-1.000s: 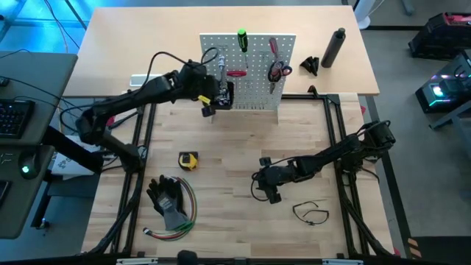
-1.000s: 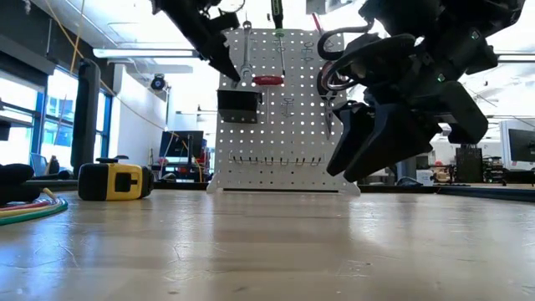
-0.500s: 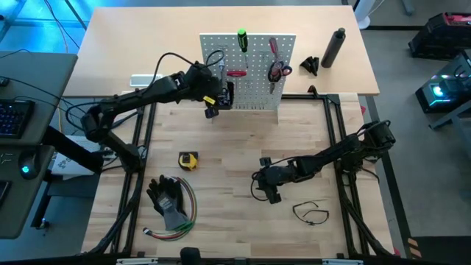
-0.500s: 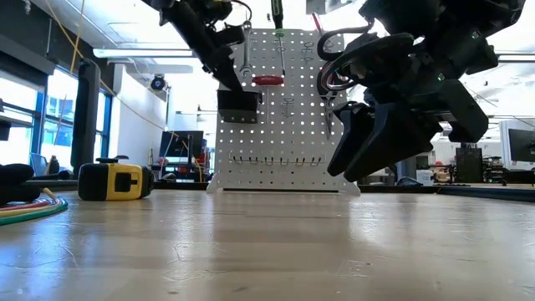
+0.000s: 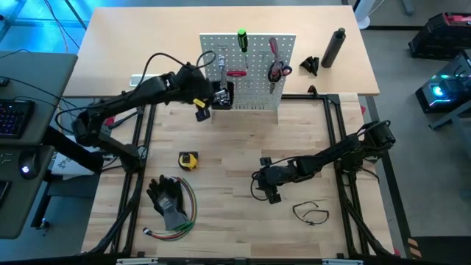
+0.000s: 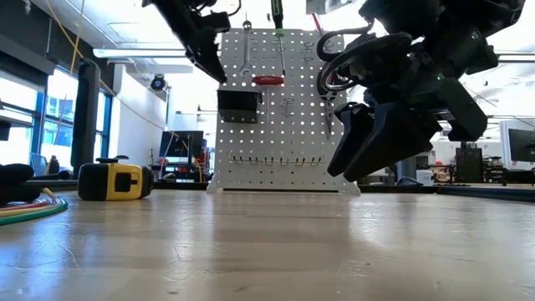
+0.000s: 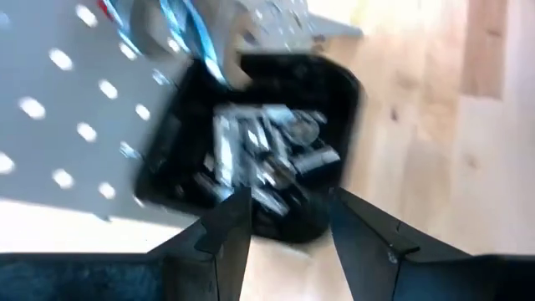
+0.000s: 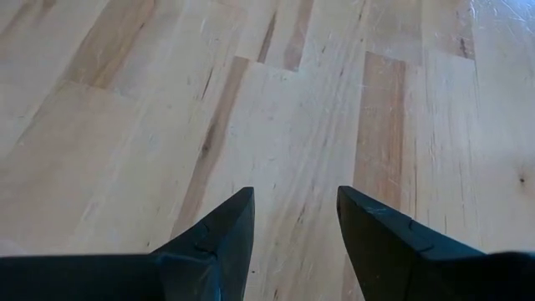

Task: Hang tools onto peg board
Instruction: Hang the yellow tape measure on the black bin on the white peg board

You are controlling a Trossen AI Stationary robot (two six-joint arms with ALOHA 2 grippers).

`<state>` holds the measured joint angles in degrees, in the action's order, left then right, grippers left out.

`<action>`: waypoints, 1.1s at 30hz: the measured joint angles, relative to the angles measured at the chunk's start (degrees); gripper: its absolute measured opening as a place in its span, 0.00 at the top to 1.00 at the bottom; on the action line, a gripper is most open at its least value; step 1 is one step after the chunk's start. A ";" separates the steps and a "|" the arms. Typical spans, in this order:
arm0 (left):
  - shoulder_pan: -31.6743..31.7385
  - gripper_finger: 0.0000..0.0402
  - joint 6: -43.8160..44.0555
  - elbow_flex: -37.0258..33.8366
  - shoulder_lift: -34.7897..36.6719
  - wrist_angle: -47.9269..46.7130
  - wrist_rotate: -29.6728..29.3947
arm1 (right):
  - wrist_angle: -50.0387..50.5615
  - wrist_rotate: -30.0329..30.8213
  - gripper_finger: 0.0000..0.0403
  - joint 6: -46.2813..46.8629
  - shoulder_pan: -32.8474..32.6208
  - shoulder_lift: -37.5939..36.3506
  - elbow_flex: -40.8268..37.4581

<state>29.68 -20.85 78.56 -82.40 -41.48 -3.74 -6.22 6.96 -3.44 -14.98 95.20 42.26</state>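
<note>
Wood-plank desk (image 5: 235, 140) carries the peg board (image 5: 248, 70); left hand (image 5: 210, 103), spread and empty, hovers beside it, while right hand (image 5: 271, 193), spread, waits well in front; workshop room lies behind.

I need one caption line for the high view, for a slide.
Left hand, open and empty, beside the peg board near its black bin; right hand open over the table; yellow tape measure not yet hung.
</note>
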 joint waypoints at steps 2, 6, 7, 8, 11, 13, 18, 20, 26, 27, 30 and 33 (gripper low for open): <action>-0.89 0.62 1.09 0.00 0.78 -3.28 0.08 | -0.01 0.00 0.58 0.01 0.01 0.00 -0.01; -3.87 0.62 2.72 0.00 1.47 -10.51 0.14 | -0.09 -0.01 0.58 -0.25 0.00 0.00 -0.02; -4.81 0.62 2.99 0.00 1.48 -12.26 0.15 | -0.23 0.00 0.58 -0.40 0.01 0.00 -0.01; -5.77 0.62 3.45 0.00 1.48 -13.91 0.16 | -0.46 0.00 0.58 -0.51 0.02 0.00 0.00; -8.64 0.62 5.27 0.00 1.48 -17.90 0.19 | -1.29 0.00 0.58 -1.14 0.02 0.00 -0.02; -10.65 0.62 6.50 0.00 1.48 -19.55 0.19 | -1.73 0.00 0.58 -1.51 0.02 0.00 0.00; -15.37 0.62 9.49 -0.77 1.54 -20.77 0.17 | -2.70 -0.01 0.58 -1.55 0.68 0.00 0.00; -17.01 0.62 10.49 -2.74 1.57 -19.53 0.17 | -3.01 0.00 0.58 -1.53 1.01 0.00 -0.02; -21.20 0.62 13.14 -12.03 1.52 -12.09 -0.10 | -4.44 -0.02 0.58 -1.51 1.25 0.00 -0.01; -21.76 0.62 13.87 -13.69 1.52 -11.02 -0.23 | -4.43 -0.02 0.58 -1.51 1.25 0.00 0.00; -23.26 0.62 16.17 -17.81 1.52 -7.86 -0.57 | -4.42 -0.04 0.58 -1.51 1.25 0.00 0.00; -24.73 0.62 18.48 -21.31 1.52 -4.81 -2.21 | -4.43 -0.02 0.58 -1.64 1.27 0.00 -0.02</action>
<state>4.95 -2.37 57.26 -80.88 -46.28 -5.95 -10.65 6.94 -5.08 -13.72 95.20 42.24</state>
